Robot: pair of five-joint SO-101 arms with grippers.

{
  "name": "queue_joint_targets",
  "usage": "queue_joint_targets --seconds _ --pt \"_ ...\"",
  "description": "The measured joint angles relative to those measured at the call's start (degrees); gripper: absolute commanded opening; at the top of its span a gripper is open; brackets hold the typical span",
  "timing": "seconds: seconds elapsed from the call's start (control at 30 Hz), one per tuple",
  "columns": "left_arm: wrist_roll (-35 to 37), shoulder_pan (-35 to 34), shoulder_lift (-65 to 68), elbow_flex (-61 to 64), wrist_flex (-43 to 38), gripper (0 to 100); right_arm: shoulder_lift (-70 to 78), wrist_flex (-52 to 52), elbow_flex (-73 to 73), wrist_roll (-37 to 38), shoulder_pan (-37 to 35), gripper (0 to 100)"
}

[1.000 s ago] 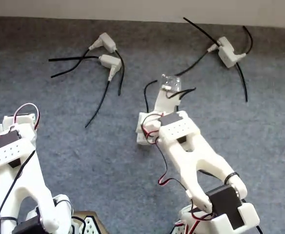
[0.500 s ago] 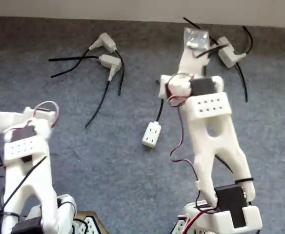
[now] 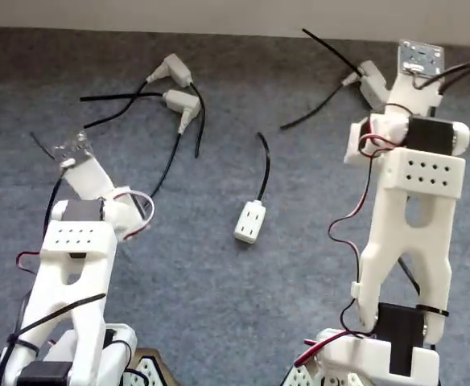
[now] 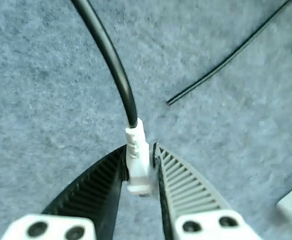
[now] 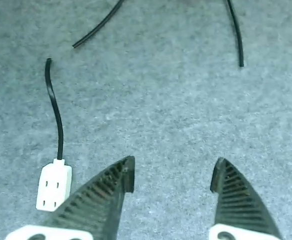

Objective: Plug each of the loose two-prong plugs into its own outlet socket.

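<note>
My left gripper [image 4: 140,150] is shut on a small white plug [image 4: 137,167] whose black cord [image 4: 113,65] runs away over the grey carpet. In the high view this gripper [image 3: 74,151] hovers left of centre, below two white sockets with plugs [image 3: 175,71] [image 3: 183,103] already in them. A white outlet socket [image 3: 251,221] with a short black cord lies mid-table, apart from both arms. My right gripper [image 5: 173,167] stands open with nothing between its fingers, and the socket [image 5: 53,186] lies off to its side. In the high view it [image 3: 418,58] is at the far right back, beside another white socket with a plug in it.
Thin black cords [image 3: 171,157] trail from the two sockets at the back left. More cords [image 3: 323,104] spread around the back right piece. A loose cord end [image 4: 226,60] lies ahead of the left gripper. Bare carpet lies around the socket.
The right arm has swung from over the middle socket to the far right back, uncovering the socket. The left arm has swung right from the near left, holding the plug.
</note>
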Motion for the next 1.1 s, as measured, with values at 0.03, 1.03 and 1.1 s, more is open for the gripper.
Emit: queue_joint_targets --seconds 0.03,1.03,1.1 --pt "-3.6 0.0 0.0 1.14 1.14 1 0.0 0.26 0.0 0.0 0.88 24.2" --pt "-51.78 -2.02 0.0 7.3 3.25 19 0.0 -15.91 10.11 23.03 23.65 24.2" --pt "-51.78 -2.29 0.0 6.59 3.25 19 0.0 -18.81 13.1 23.47 23.82 24.2"
